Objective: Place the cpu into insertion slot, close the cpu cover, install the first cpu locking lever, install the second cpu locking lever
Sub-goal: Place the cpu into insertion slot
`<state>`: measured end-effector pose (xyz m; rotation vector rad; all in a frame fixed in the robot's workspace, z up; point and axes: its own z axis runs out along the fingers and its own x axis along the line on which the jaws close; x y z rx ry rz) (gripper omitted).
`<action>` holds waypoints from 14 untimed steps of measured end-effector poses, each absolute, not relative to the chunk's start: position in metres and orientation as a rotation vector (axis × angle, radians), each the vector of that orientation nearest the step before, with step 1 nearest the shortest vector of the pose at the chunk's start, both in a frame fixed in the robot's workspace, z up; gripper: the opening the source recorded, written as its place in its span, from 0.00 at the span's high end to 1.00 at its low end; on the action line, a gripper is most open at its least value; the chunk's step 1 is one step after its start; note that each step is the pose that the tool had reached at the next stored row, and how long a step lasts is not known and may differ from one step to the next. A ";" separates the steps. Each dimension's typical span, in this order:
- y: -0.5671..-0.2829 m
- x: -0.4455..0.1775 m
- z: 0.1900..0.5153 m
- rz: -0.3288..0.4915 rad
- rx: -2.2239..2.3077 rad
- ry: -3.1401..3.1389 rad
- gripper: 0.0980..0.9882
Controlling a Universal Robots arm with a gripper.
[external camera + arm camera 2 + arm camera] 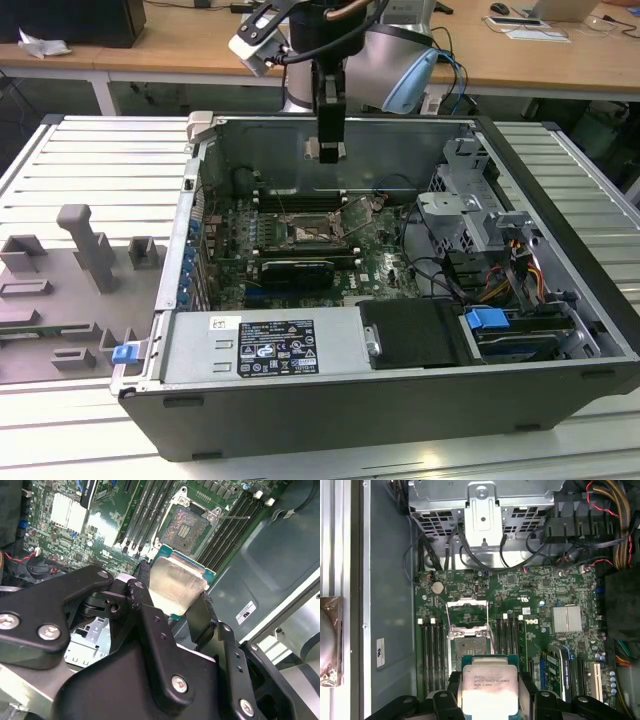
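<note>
My gripper [327, 152] hangs above the motherboard inside the open computer case, shut on the cpu [487, 687]. The cpu's silver-grey top on a green edge shows between the black fingers [142, 582] in both wrist views. The insertion slot [468, 642] lies open below and slightly ahead of the held cpu [175, 585], its dark contact field [185, 527] bare. The cpu cover [467, 612], a silver frame with a cut-out centre, is swung up off the slot. In the exterior view the slot [305, 235] sits under the gripper, a good way lower.
Long black memory slots [432, 655] flank the socket on both sides. A silver heatsink [566, 619] and a black card [297, 270] sit nearby. The case walls [330, 140], drive cage [465, 215] and cables [610, 530] ring the board. A grey fixture tray [70, 290] lies at the exterior view's left.
</note>
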<state>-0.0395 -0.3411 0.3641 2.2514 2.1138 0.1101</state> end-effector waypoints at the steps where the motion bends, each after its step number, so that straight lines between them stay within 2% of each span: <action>1: -0.341 -0.040 0.364 0.110 2.257 2.107 0.51; 14: -0.341 -0.040 0.362 0.107 2.329 2.024 0.51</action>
